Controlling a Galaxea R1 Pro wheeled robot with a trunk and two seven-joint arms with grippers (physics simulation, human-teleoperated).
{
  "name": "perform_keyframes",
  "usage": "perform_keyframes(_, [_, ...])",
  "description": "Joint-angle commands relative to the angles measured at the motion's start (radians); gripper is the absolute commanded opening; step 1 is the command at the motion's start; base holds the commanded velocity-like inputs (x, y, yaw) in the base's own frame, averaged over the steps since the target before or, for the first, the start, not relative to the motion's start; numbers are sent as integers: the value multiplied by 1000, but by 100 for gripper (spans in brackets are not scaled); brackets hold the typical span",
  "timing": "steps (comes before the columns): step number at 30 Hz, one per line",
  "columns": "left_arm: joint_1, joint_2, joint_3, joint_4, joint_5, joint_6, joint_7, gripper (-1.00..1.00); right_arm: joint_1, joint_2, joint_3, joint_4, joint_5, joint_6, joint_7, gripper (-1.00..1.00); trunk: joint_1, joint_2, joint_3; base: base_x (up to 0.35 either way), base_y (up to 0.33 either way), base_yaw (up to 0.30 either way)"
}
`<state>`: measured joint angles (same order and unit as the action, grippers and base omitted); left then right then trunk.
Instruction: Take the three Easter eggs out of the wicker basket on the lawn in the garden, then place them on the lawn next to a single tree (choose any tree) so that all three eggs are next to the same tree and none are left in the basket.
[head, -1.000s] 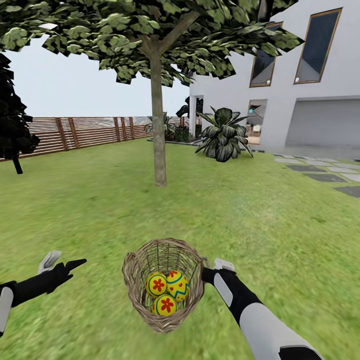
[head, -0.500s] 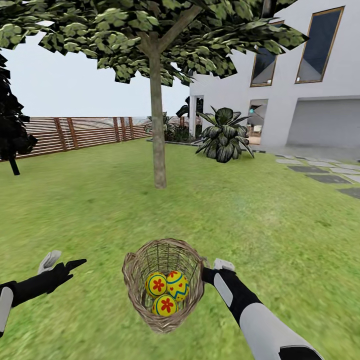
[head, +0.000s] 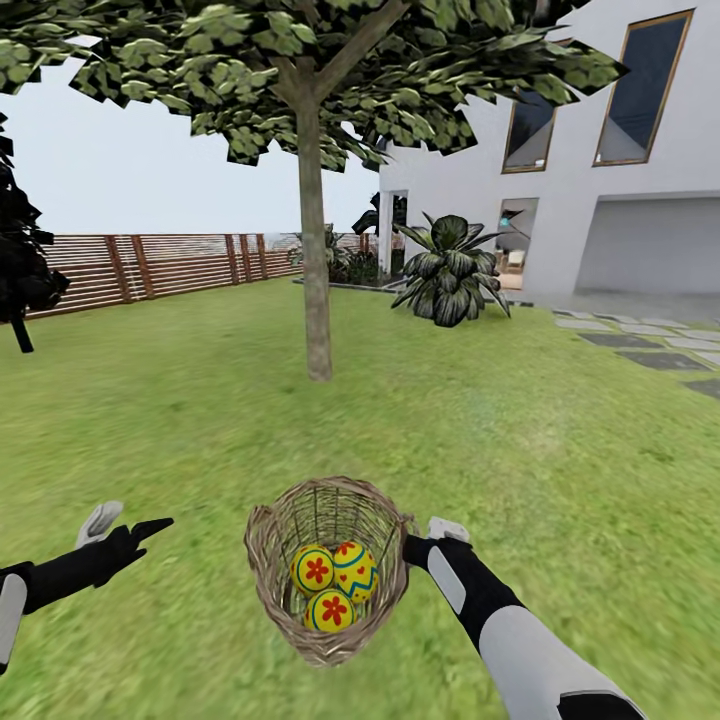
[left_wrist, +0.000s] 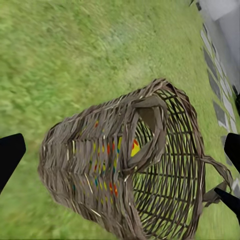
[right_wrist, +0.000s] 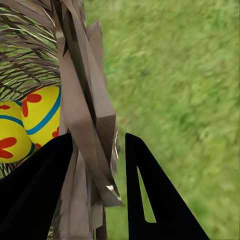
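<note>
The wicker basket (head: 330, 640) hangs in front of me above the lawn (head: 520, 440), and my right gripper (head: 412, 546) is shut on its rim. Three Easter eggs lie inside: one (head: 313, 570) at the left, one (head: 354, 568) at the right, one (head: 332, 609) in front. In the right wrist view the rim's wicker loop (right_wrist: 82, 105) is pinched by the right gripper (right_wrist: 92, 185), with two eggs (right_wrist: 42, 115) beside it. My left gripper (head: 125, 523) stands open to the basket's left, apart from it. The left wrist view shows the basket (left_wrist: 90, 165) from the side. The tree (head: 318, 300) stands ahead.
A brown slat fence (head: 150, 265) runs along the back left, with a dark narrow tree (head: 20, 270) at the far left. A white house (head: 600, 200), a leafy shrub (head: 448, 270) and grey stepping stones (head: 640, 350) are at the right. Open grass lies around the trunk.
The whole view has shifted: the tree trunk's base sits slightly lower and nearer, so the camera has moved toward it. The basket and both arms hold the same places in view.
</note>
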<state>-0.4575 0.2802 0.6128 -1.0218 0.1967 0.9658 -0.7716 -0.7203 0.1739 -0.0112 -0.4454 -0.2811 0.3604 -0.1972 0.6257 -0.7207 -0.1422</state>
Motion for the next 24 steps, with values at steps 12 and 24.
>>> perform_keyframes(12, [-1,-1,1,0,-3,4,-3,100,-1,1,-2,-3,-12,3,-5,-100,1,-1,-2,250,0,0])
perform_keyframes(24, [-1,-1,1,0,-5,4,-2,100,-1,1,-2,-2,-12,3,-5,-100,1,-1,-2,250,0,0])
